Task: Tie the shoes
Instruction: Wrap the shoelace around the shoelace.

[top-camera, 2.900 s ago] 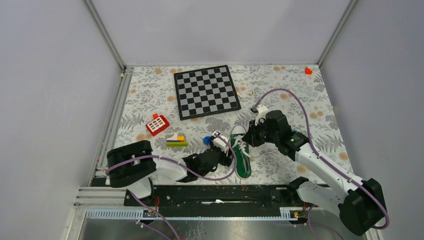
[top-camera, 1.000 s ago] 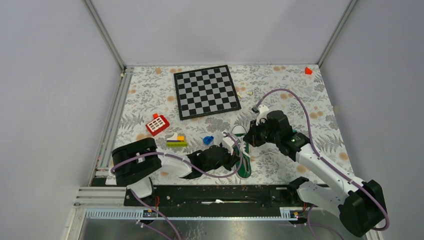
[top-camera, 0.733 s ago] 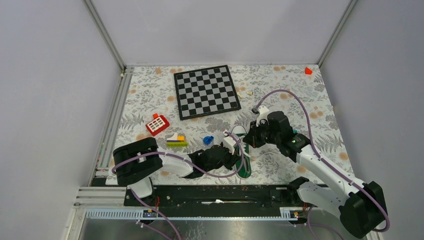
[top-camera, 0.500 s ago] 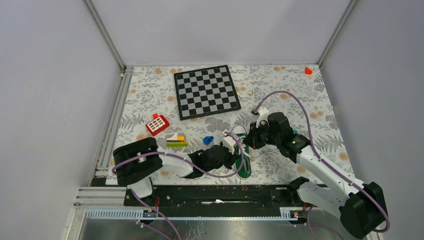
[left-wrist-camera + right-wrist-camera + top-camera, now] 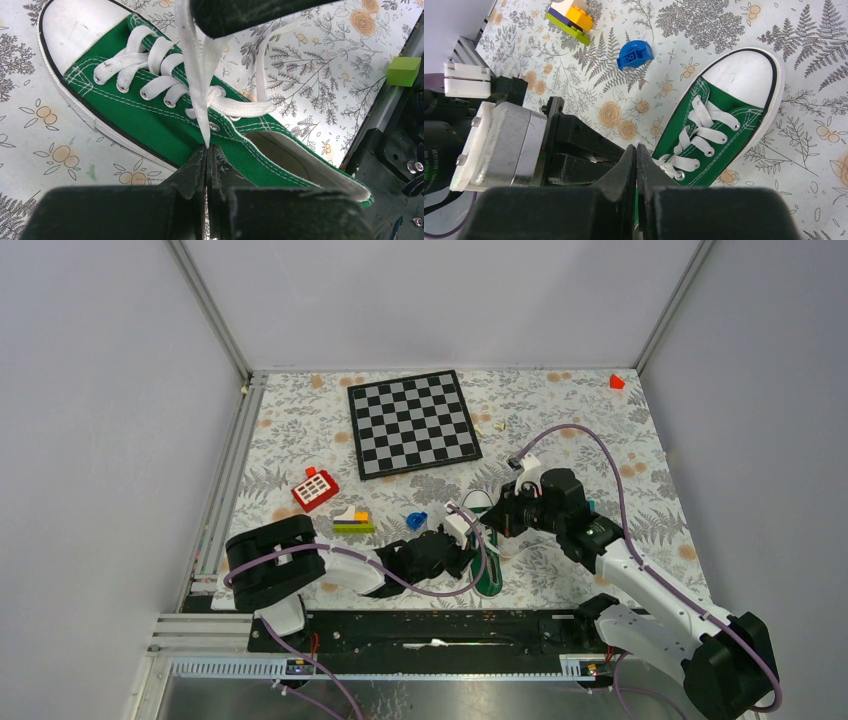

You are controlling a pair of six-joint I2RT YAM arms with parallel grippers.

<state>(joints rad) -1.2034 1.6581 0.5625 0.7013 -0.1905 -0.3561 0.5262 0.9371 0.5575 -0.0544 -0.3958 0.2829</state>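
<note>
The shoe (image 5: pixel 488 578) is a green canvas sneaker with a white toe cap, lying near the table's front between both arms. In the left wrist view its white laces (image 5: pixel 150 65) cross the tongue, and a loose knot (image 5: pixel 220 102) sits at the top eyelets. My left gripper (image 5: pixel 207 147) is shut on a lace strand (image 5: pixel 199 100) that runs taut up to the right gripper's fingers (image 5: pixel 240 15). My right gripper (image 5: pixel 636 146) is shut too, with a white lace tip showing between its jaws, above the shoe (image 5: pixel 719 125). From above, both grippers (image 5: pixel 470 540) (image 5: pixel 497 525) meet over the shoe.
A chessboard (image 5: pixel 412 423) lies at the back. A red toy (image 5: pixel 315 489), a stacked brick piece (image 5: pixel 353 522) and a blue piece (image 5: pixel 416 520) sit left of the shoe. A small red block (image 5: pixel 616 381) is at the far right corner. A green cube (image 5: pixel 404 71) rests by the front rail.
Since the earliest frame my left gripper has moved right onto the shoe. Over the last second the right arm has shifted slightly to the right; both grippers stay shut.
</note>
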